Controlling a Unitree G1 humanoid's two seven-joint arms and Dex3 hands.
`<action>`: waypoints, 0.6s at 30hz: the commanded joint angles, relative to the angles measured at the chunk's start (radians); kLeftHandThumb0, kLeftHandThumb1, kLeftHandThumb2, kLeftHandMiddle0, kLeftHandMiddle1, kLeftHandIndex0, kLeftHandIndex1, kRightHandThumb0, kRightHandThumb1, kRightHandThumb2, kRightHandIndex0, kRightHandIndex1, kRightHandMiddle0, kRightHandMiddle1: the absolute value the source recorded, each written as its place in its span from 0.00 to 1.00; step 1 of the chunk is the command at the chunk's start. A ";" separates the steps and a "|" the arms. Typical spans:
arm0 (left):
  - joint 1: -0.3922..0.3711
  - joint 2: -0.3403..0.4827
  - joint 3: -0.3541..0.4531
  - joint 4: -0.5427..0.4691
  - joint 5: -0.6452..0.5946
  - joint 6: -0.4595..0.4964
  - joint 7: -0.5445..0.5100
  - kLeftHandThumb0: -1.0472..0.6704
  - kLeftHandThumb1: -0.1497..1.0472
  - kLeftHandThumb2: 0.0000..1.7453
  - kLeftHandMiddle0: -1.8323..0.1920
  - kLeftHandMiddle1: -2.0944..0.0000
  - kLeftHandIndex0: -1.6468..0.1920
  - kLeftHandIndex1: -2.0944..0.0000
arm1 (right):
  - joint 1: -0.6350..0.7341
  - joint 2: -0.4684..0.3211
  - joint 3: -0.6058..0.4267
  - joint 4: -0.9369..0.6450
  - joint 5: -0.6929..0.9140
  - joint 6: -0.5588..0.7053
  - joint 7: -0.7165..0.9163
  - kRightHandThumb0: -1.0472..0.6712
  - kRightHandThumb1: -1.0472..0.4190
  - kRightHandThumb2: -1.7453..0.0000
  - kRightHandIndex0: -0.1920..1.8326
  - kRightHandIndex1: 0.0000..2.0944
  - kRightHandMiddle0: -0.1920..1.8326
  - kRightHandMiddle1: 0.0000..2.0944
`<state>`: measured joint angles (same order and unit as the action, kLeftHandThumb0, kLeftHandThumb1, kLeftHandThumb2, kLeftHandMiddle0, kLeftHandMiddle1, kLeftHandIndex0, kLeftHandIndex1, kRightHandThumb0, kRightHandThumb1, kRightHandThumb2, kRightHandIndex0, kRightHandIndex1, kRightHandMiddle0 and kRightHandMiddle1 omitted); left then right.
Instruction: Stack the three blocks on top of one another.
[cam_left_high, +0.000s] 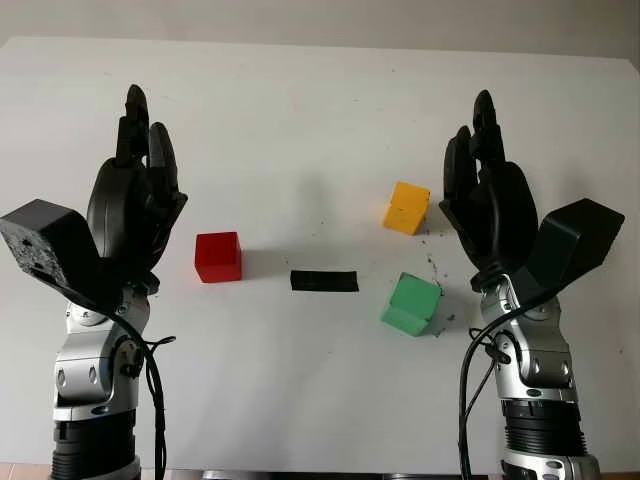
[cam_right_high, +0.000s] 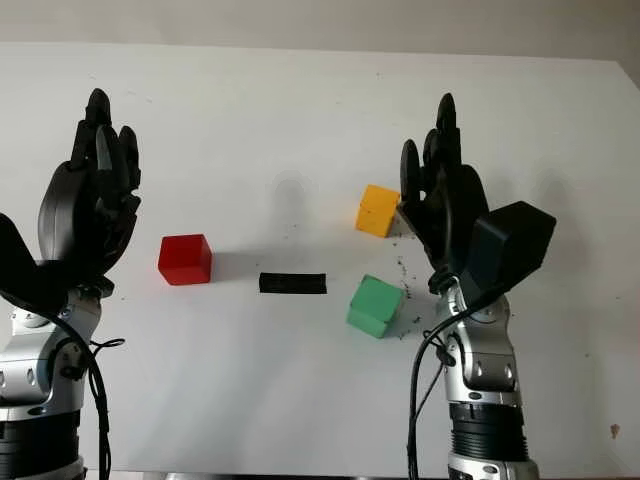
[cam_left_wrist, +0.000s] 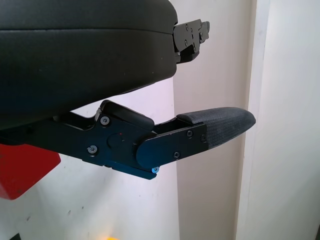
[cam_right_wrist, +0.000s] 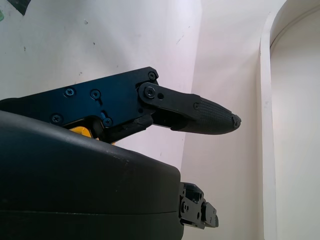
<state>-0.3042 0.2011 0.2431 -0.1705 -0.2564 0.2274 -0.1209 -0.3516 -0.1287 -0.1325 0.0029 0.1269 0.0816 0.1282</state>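
At the left of the head view you see your left hand (cam_left_high: 135, 195), raised above the white table (cam_left_high: 300, 110) with its fingers extended upward and lying close to one another; it is open and holds nothing. In the left wrist view one padded finger (cam_left_wrist: 215, 127) reaches out straight, with nothing between it and the black shell.

Just right of that hand, in the left-centre of the frame, the red block (cam_left_high: 218, 257) sits flat on the table, apart from the hand. A corner of it appears at the left edge of the left wrist view.

At the centre, slightly lower than the red block, lies a flat black strip (cam_left_high: 324, 281), between the red block and the green one and touching neither.

Right of centre, the yellow block (cam_left_high: 406, 207) stands turned at a slight angle, in the upper part of the group. Below it and a little to the right, the green block (cam_left_high: 411, 304) rests on the table, also turned; dark specks mark the table around it. The three blocks are separate, none on top of another.

At the right of the frame your right hand (cam_left_high: 490, 200) is raised beside the yellow and green blocks, fingers extended upward and close together, open and holding nothing. The right wrist view shows one finger (cam_right_wrist: 207, 117) stretched out straight.
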 joint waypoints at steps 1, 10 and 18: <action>0.017 0.003 0.000 -0.021 -0.012 0.002 -0.009 0.17 1.00 0.38 1.00 1.00 1.00 1.00 | 0.015 -0.008 -0.001 -0.019 0.004 -0.009 0.003 0.22 0.00 0.63 0.00 0.00 0.00 0.00; 0.010 0.001 -0.034 -0.001 0.031 -0.014 0.002 0.17 1.00 0.38 0.99 0.98 1.00 1.00 | 0.019 -0.007 0.004 -0.022 -0.007 0.008 -0.010 0.23 0.00 0.63 0.00 0.00 0.00 0.00; 0.034 0.117 -0.060 -0.075 0.259 -0.073 0.038 0.19 1.00 0.26 0.83 0.95 0.81 0.92 | 0.020 -0.014 0.003 -0.022 -0.003 -0.001 0.004 0.22 0.00 0.63 0.00 0.00 0.00 0.00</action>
<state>-0.2787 0.2779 0.1913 -0.2145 -0.0272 0.1723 -0.0774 -0.3371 -0.1291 -0.1302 -0.0005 0.1245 0.0857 0.1292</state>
